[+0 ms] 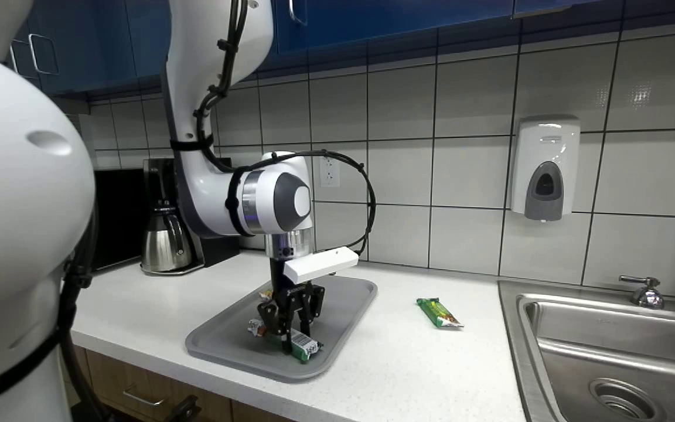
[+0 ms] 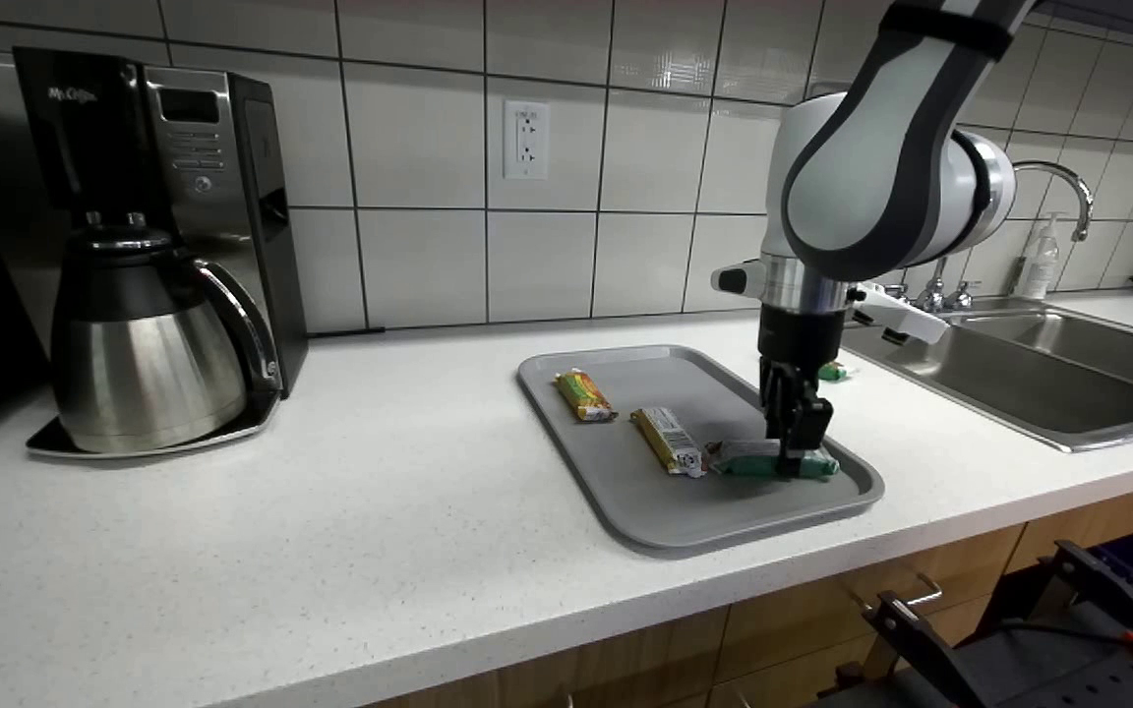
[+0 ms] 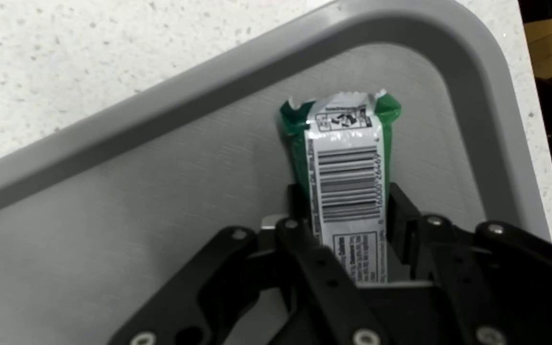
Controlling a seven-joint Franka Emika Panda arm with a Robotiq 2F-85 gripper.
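Observation:
My gripper (image 1: 296,336) points down over the grey tray (image 1: 346,308) on the counter. Its two black fingers are closed against the sides of a green-wrapped bar, which also shows in the wrist view (image 3: 348,158) with its white barcode side up. The bar (image 2: 744,463) lies at the tray's front corner and appears to rest on it; I cannot tell if it is lifted slightly. A yellow bar (image 2: 668,441) lies by its end, and a yellow-green bar (image 2: 583,395) lies farther off on the tray. The bar's rear part is hidden by the gripper in the wrist view.
Another green bar (image 1: 439,313) lies on the counter between the tray and the steel sink (image 1: 619,351). A coffee maker (image 2: 144,256) with a steel carafe stands at the counter's far end. The tiled wall holds a soap dispenser (image 1: 546,167). Blue cabinets (image 1: 372,23) hang above.

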